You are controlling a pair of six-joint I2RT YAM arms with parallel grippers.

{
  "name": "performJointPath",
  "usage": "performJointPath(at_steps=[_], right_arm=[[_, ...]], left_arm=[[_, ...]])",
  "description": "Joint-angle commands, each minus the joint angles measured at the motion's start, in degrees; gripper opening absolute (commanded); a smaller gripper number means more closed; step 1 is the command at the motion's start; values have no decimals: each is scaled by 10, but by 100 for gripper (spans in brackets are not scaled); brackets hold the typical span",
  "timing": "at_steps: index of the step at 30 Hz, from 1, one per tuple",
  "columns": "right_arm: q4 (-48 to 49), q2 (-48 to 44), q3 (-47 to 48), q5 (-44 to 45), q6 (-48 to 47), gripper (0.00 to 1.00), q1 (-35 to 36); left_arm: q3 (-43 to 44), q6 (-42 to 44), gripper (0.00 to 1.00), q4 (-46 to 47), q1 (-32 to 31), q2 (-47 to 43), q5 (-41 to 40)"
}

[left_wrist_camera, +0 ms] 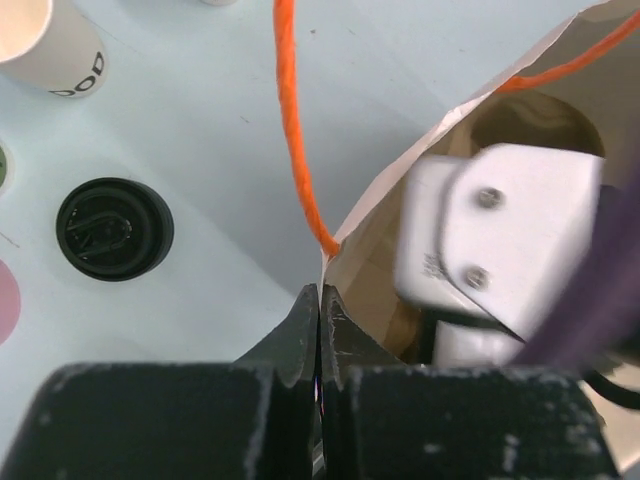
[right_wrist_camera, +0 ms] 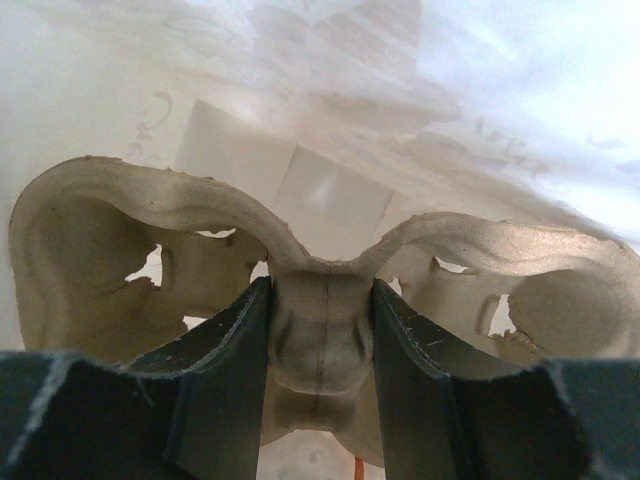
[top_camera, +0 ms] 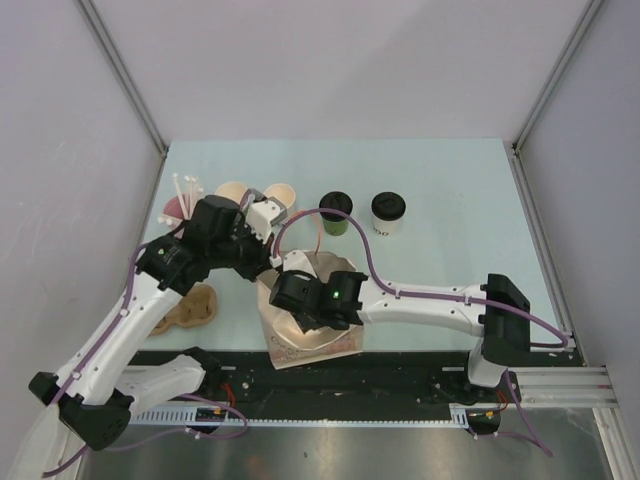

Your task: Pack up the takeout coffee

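Observation:
The takeout coffee stands at the back of the table as two black-lidded cups, a green cup (top_camera: 336, 213) and a white cup (top_camera: 388, 214), with neither gripper touching them. Nearer the front stands the open beige paper bag (top_camera: 300, 345). My left gripper (top_camera: 270, 262) is shut on the bag's rim (left_wrist_camera: 322, 268), just under the orange handle (left_wrist_camera: 295, 140). My right gripper (top_camera: 303, 308) reaches down inside the bag. In the right wrist view it (right_wrist_camera: 320, 300) is shut on the middle post of a moulded pulp cup carrier (right_wrist_camera: 320, 335), with the bag's pale walls all around.
A pink cup of white straws (top_camera: 180, 205) and two open empty cups (top_camera: 232, 192) (top_camera: 281, 194) stand at the back left. Another pulp carrier (top_camera: 195, 306) lies at the left front. The left wrist view shows a round black lid (left_wrist_camera: 114, 228) and a printed white cup (left_wrist_camera: 50, 45).

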Motion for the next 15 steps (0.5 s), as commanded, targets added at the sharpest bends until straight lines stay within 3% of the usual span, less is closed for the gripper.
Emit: performJointPath(at_steps=[1, 11, 15], right_arm=[[-4, -1, -32, -99, -12, 8, -12], [14, 27, -42, -153, 10, 12, -61], [8, 60, -42, -163, 7, 12, -60]], left_arm=[[4, -5, 0, 59, 10, -24, 35], [-16, 26, 0, 59, 7, -49, 76], [-11, 32, 0, 64, 3, -46, 42]])
